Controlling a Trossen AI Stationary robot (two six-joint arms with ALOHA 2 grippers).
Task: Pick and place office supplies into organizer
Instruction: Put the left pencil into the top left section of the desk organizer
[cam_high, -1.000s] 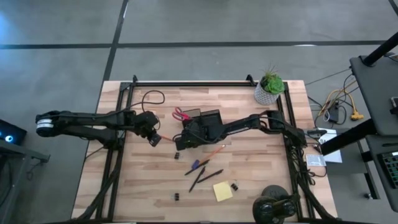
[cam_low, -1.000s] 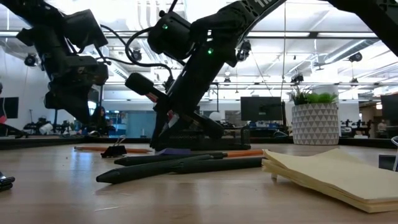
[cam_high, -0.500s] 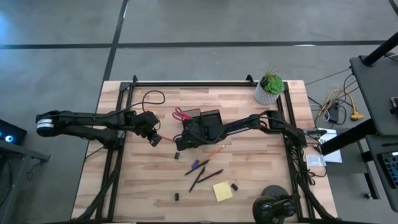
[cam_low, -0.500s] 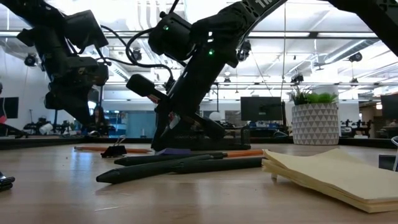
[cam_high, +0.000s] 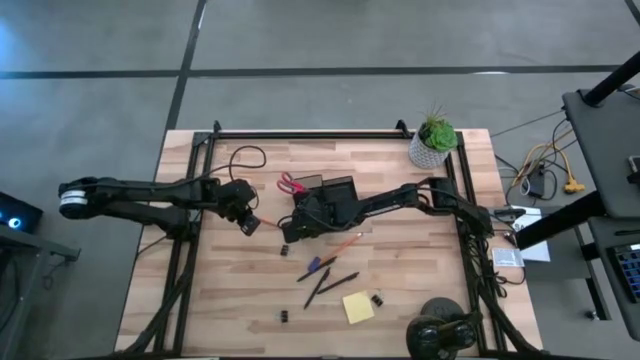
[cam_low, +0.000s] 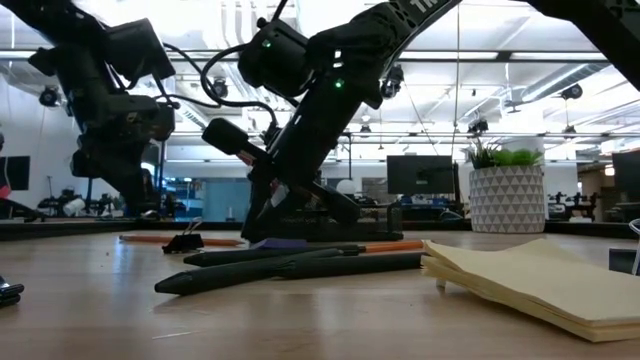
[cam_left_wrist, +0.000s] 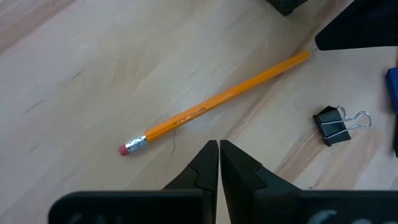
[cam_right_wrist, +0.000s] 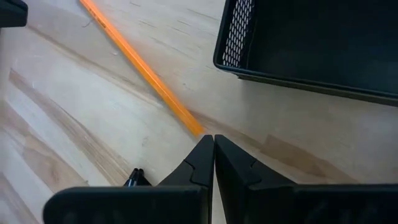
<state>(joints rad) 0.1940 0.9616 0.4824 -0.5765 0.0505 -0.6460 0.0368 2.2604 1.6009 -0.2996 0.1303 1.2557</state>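
My left gripper (cam_high: 250, 224) is shut and hovers over the wood, left of the black organizer (cam_high: 335, 188). In its wrist view the fingertips (cam_left_wrist: 219, 144) point just short of an orange pencil (cam_left_wrist: 211, 106) lying flat, with a black binder clip (cam_left_wrist: 336, 123) beside it. My right gripper (cam_high: 289, 232) is shut and tipped down in front of the organizer's near left corner (cam_right_wrist: 231, 37); its tips (cam_right_wrist: 213, 140) are at that same pencil's (cam_right_wrist: 143, 68) plain end. Red-handled scissors (cam_high: 290, 184) lie in the organizer, handles out over its left side. My right gripper comes slanting down from the right, its shut fingertips right beside the pencil's plain end (cam_right_wrist: 196, 129). I cannot tell whether they touch it. The pencil lies flat on the table.
Nearer the front edge lie a second orange pencil (cam_high: 346, 241), a blue-purple block (cam_high: 318, 265), dark pens (cam_high: 330, 286), a yellow sticky-note pad (cam_high: 358, 308) and two small binder clips (cam_high: 377, 299) (cam_high: 284, 316). A potted plant (cam_high: 432, 140) stands at the far right corner.
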